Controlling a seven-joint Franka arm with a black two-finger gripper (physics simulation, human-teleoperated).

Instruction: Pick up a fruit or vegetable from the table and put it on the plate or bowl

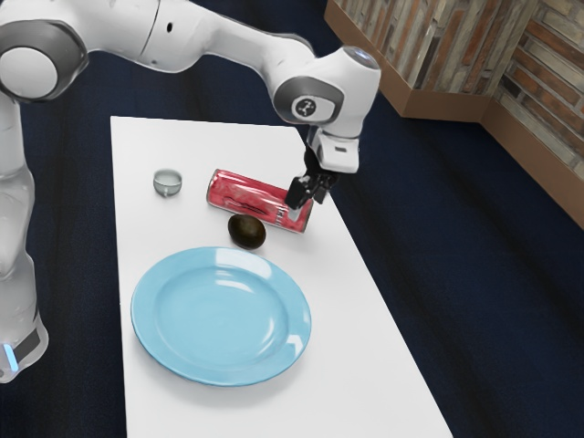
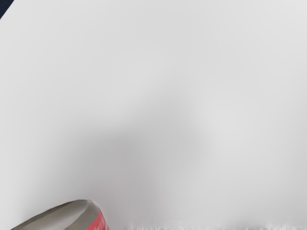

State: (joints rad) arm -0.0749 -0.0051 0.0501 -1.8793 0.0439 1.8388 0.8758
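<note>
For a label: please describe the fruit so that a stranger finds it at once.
On the white table, find the big blue plate. The avocado lies between it and a red can on its side; it alone is dark, nearly black, and egg-shaped.

We see a long white table (image 1: 365, 347) standing on a dark navy floor (image 1: 474, 274) that surrounds it. Toward the exterior view's upper right, a wall (image 1: 547, 64) of wooden planks (browns and greys mixed) rises above a plain tan skirting (image 1: 438, 99). The light is soft and even.
</note>
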